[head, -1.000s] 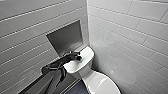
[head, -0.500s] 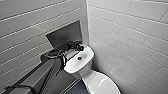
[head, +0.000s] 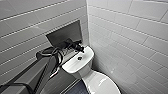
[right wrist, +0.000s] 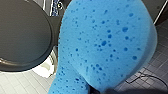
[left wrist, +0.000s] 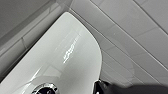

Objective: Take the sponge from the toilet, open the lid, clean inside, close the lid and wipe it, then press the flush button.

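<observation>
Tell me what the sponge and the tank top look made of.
The sponge looks like soft open-cell foam, matte blue, pitted with pores. The tank top is probably glazed ceramic: glossy white with bright reflections.

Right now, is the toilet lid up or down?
Down. In the head view the lid lies flat as a glossy white oval in front of the tank, no bowl opening showing.

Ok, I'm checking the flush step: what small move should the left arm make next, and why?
Probably draw the left gripper back, away from the flush button it has just risen from. In the head view it hovers by the wall-side edge of the tank top, with the button just short of it. The lid looks closed, and the sponge is held up at the right wrist.
</observation>
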Available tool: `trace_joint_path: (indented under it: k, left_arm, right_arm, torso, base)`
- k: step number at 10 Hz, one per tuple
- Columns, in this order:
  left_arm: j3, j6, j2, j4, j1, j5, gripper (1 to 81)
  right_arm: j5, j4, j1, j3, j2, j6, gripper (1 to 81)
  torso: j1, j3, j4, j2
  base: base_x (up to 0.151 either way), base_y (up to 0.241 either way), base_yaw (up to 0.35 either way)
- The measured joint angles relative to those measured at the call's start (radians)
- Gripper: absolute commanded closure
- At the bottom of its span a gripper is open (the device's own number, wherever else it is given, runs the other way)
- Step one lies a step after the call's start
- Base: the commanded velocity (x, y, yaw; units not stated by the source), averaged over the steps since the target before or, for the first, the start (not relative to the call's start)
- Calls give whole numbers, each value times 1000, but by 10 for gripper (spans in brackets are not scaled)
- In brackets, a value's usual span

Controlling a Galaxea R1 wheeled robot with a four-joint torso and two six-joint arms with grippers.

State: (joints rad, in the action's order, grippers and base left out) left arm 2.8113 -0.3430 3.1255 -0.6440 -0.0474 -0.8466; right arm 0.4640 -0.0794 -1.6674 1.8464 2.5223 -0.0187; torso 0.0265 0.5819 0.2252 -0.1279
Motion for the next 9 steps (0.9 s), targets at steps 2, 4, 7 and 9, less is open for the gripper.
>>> trace_joint_path:
  k: [2,4,7,9]
  left_arm:
    - [-170,-81,-92,-64,9,-83,811]
    - [-361,-129,-226,-96,54,-106,811]
    - [-722,-149,-441,-103,90,-67,811]
    - [-935,-136,-620,-113,111,-19,811]
  right_arm:
    - [6,0,0,0,-4,0,811]
    - [38,0,0,-3,-17,0,811]
    - [40,0,2,-7,-17,-6,811]
    - [40,0,3,-14,-19,-7,811]
  torso:
    - [0,0,0,0]
    - [0,0,0,0]
    - [0,0,0,0]
    - [0,0,0,0]
  base:
    - [0,0,0]
    - [0,0,0]
    - [0,0,0]
    - [0,0,0]
